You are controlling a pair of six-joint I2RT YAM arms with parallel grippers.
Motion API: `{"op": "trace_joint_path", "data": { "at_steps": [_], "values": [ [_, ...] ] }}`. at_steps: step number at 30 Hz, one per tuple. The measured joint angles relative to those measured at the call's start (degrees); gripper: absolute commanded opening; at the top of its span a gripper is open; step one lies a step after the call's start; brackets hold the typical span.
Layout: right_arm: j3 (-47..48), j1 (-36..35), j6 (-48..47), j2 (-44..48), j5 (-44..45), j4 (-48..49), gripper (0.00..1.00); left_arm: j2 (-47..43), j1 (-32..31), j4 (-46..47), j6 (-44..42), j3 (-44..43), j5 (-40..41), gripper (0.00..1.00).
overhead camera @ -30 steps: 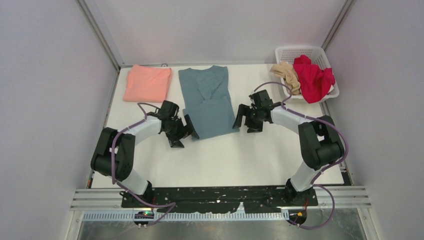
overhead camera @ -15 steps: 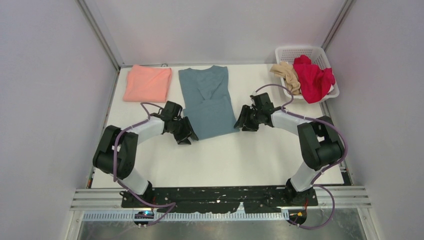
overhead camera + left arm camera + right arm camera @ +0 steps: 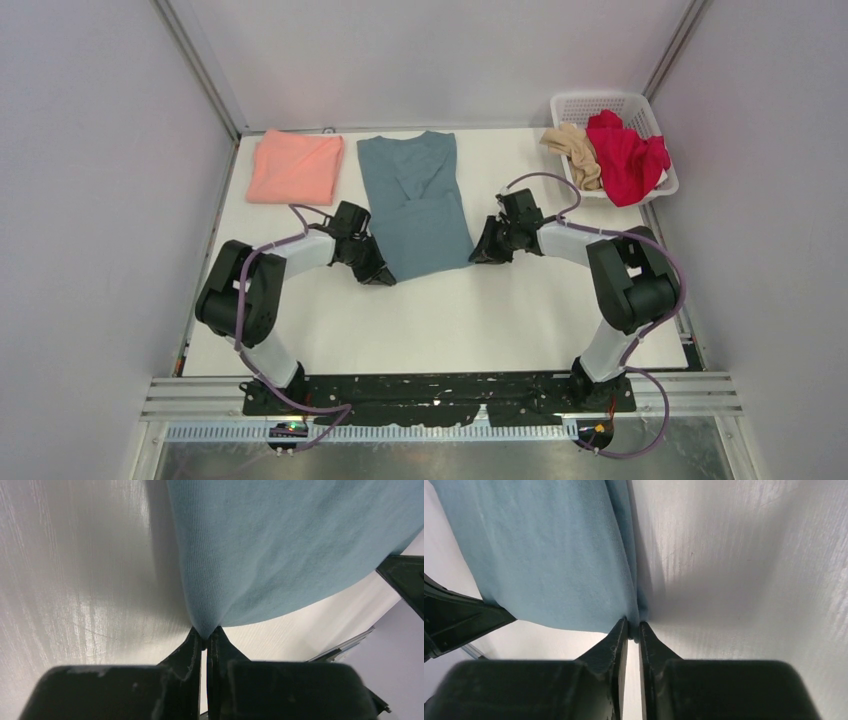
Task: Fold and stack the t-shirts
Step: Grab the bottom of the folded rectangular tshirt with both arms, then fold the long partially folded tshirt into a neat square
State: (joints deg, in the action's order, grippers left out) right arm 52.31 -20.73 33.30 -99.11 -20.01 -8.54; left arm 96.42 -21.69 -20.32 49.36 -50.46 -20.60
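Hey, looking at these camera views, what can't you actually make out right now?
- Left wrist: how much corner of the blue t-shirt sits inside the left hand; its shut fingers hide it.
- Right wrist: the same for the right hand.
- Top: what lies in the basket under the red t-shirt and beige t-shirt.
- Top: fold layers of the salmon t-shirt, too small.

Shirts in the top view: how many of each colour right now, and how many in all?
blue shirt: 1
pink shirt: 1
red shirt: 1
beige shirt: 1
Total: 4
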Motion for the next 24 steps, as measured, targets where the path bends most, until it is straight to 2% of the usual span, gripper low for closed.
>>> {"op": "trace_joint_path", "data": {
  "at_steps": [1, 6, 10, 14, 18, 24],
  "values": [
    [0.0, -0.07, 0.39, -0.2, -0.09, 0.07, 0.06, 0.02, 0.0, 0.0, -0.2, 0.0, -0.02, 0.0],
    [-0.52, -0.11, 0.11, -0.09, -1.36, 0.26, 0.05, -0.76, -0.02, -0.04, -0.28, 0.33, -0.07, 0.0],
    [-4.37, -0.11, -0.85, 4.59, -4.87, -3.13, 0.05, -7.98, -0.39, -1.07, -0.59, 3.93, -0.2, 0.0],
    [-6.64, -0.33, -2.08, 12.83, -11.3, -11.89, 0.05, -19.17, -1.16, -6.71, -2.43, 6.03, -2.27, 0.0],
    [-6.36, -0.94, -4.92, 21.55, -19.02, -23.28, 0.05, -30.91, -1.36, -16.11, -6.43, 5.35, -5.33, 0.0],
    [-0.96, -1.81, -11.04, 27.71, -28.44, -40.06, 0.05, -35.82, -1.55, -27.02, -11.34, -0.42, -12.13, 0.0]
  ]
}}
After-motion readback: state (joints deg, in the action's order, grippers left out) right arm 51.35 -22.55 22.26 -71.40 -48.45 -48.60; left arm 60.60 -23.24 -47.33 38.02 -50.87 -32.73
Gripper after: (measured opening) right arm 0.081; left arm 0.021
